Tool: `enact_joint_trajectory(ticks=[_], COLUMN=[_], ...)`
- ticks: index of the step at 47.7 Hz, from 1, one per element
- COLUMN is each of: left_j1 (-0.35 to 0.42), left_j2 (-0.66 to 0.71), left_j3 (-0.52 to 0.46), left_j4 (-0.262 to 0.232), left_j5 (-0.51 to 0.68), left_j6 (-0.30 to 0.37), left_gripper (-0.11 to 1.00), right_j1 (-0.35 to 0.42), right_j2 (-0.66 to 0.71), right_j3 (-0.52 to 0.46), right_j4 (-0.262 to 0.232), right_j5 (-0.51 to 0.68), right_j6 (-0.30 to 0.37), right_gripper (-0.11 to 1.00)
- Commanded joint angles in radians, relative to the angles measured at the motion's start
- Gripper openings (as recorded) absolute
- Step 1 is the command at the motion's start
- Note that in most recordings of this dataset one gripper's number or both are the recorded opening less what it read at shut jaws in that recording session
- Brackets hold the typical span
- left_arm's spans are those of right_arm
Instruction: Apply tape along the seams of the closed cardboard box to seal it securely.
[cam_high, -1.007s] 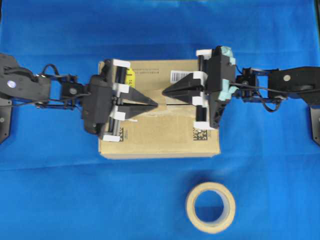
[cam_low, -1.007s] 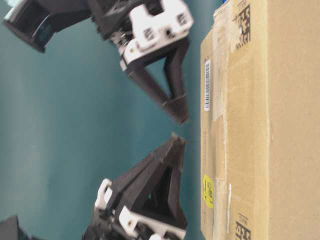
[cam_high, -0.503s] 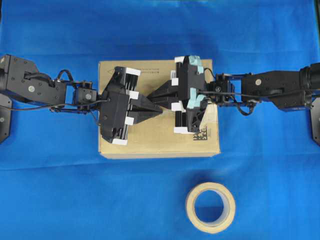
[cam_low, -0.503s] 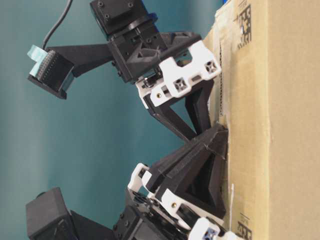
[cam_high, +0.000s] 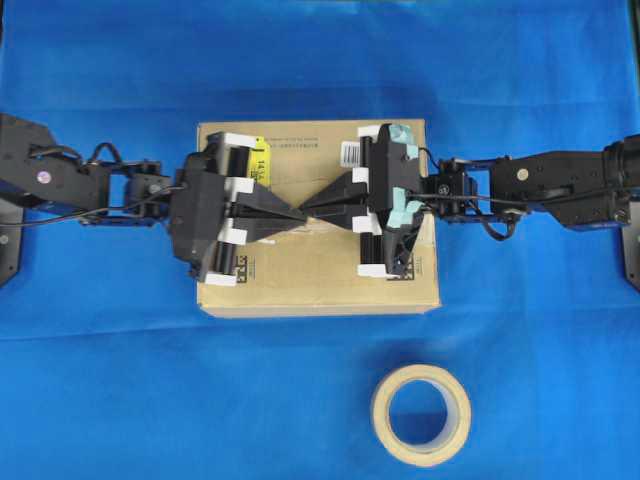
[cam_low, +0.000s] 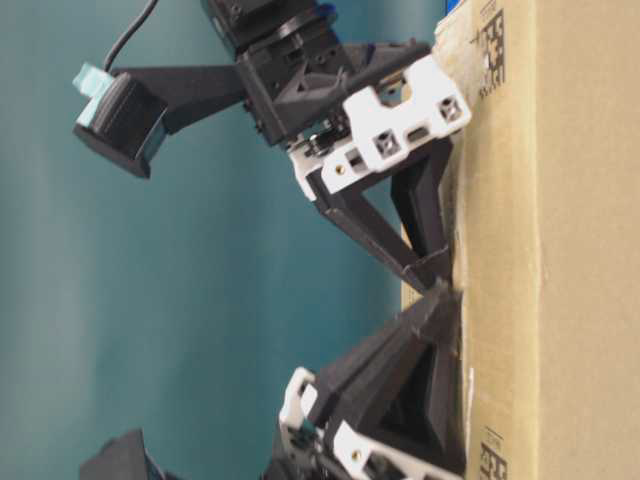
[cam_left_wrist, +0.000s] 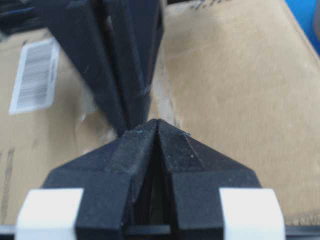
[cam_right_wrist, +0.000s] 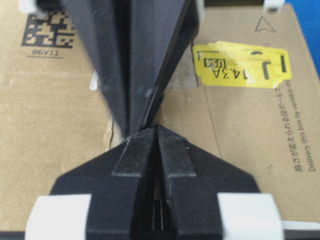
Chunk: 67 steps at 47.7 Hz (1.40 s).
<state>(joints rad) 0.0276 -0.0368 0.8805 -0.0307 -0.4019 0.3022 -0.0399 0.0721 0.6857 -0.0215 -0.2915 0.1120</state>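
Grippers (cam_high: 303, 212) now meet tip-to-tip over cardboard box (cam_high: 300, 285).

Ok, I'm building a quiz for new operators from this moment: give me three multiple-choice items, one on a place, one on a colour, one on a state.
1. Where does the tape roll lie?
A. On the box
B. On the cloth in front of the box
C. In the left gripper

2. What colour is the sticker on the cardboard box?
A. Yellow
B. Green
C. Red

3. How do the fingers of the left gripper and right gripper stand?
A. Both wide open
B. One open
C. Both shut, tips meeting over the box top

Key: 1 B, the roll sits alone on the blue cloth; 2 A, the right wrist view shows it; 3 C, both wrist views show fingers pressed together.
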Motion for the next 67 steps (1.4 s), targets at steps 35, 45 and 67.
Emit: enact_joint_trajectory(ticks=[35,45,67], left_j1=[-0.049,-0.072,-0.066], left_j2=[-0.130,-0.273,-0.715], left_j3=[-0.014,-0.055,0.163], left_j4=[-0.009,-0.009,-0.012], left_j5=[-0.008,0.118,0.267], left_j6=[0.008,0.005,-0.061], left_gripper=[0.00,0.00,0.00], right_j1=[0.037,0.037,0.034], right_j2=[-0.229,-0.399,-0.839], right_j3=[0.103,0.107,0.287], right_j4=[0.017,0.014,0.014], right_j5=[0.034,0.112,0.324], right_j6=[-0.011,-0.012,-0.012], right_gripper=[0.00,0.00,0.00])
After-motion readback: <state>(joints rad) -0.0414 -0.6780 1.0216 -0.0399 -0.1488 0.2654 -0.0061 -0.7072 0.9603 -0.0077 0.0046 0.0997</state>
